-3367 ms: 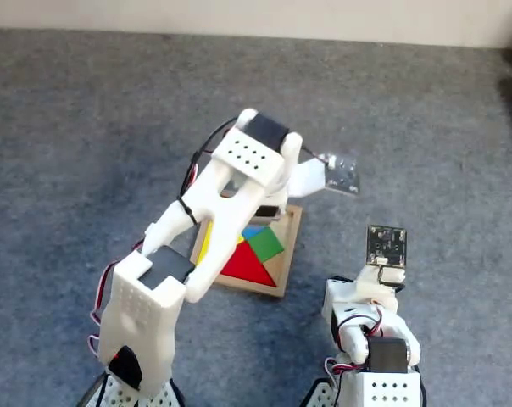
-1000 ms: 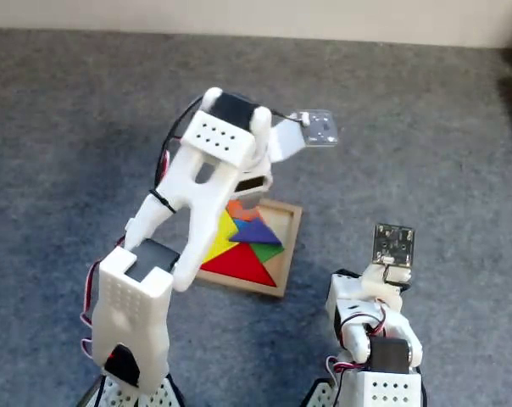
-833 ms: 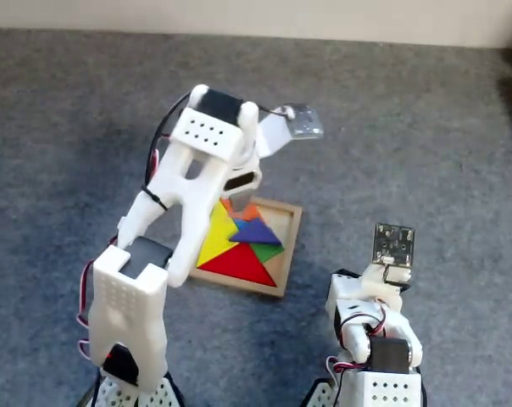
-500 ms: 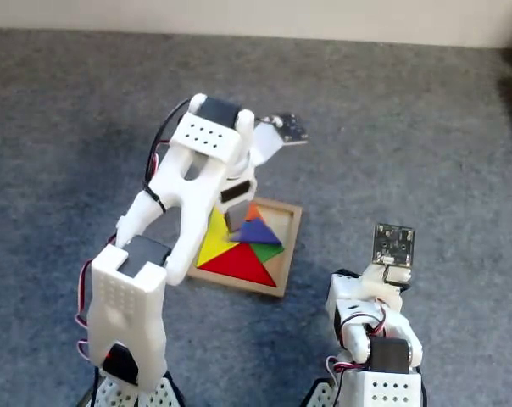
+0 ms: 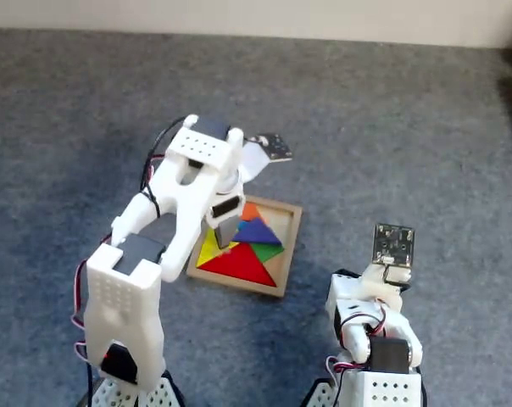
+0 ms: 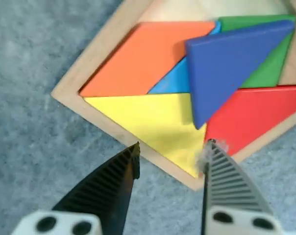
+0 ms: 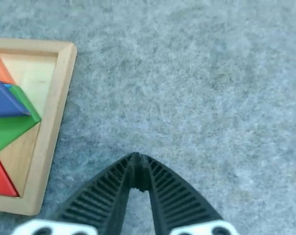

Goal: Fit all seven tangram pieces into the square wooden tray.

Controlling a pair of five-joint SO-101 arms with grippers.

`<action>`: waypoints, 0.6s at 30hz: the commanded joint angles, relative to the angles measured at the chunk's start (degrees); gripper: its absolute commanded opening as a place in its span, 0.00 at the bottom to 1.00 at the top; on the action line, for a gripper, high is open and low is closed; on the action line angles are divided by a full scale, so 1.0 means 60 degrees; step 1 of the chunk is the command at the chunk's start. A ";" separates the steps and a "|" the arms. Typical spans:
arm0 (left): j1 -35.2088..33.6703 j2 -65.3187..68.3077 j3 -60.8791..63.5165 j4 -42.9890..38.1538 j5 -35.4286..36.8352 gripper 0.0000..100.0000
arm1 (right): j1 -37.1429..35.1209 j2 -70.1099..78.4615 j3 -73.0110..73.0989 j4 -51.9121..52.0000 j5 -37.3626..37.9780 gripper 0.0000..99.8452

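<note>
The left arm has drawn back from over the tray's middle toward its left corner, and the dark blue triangle [image 6: 226,63] now lies uncovered. That arm stretches forward from its base with the elbow raised and the wrist bent down, so the left tool [image 6: 172,146] hangs above the edge of the square wooden tray [image 5: 292,250]. Its two fingers stand well apart with nothing between them, over the yellow triangle [image 6: 158,120] and the rim below. The dark blue triangle rests on top of its neighbours (overlapping the light blue piece [image 6: 170,83] and the green piece [image 6: 270,68]) rather than flat in a slot. The orange piece [image 6: 143,56] and red triangle [image 6: 251,112] lie flat inside the tray, and bare wood shows at the far right corner. The right arm is folded close to its base, the right tool [image 7: 138,159] closed tip to tip, empty, above the grey counter [image 5: 409,127] just beside the tray's right rim. Open counter surrounds the tray on all sides.
</note>
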 commanded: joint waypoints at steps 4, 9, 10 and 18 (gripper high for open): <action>-0.0081 -0.0535 0.0125 -0.0513 0.0234 0.21 | 0.0125 -0.0051 0.1282 -0.0198 0.0103 0.01; -0.0051 -0.0549 -0.0198 -0.0864 0.0777 0.21 | 0.0125 -0.0051 0.1282 -0.0198 0.0103 0.01; -0.0051 -0.0535 -0.0227 -0.0996 0.0791 0.22 | 0.0125 -0.0051 0.1282 -0.0198 0.0103 0.01; 0.0051 -0.0564 -0.0300 -0.1553 0.0821 0.22 | 0.0125 -0.0051 0.1282 -0.0198 0.0103 0.01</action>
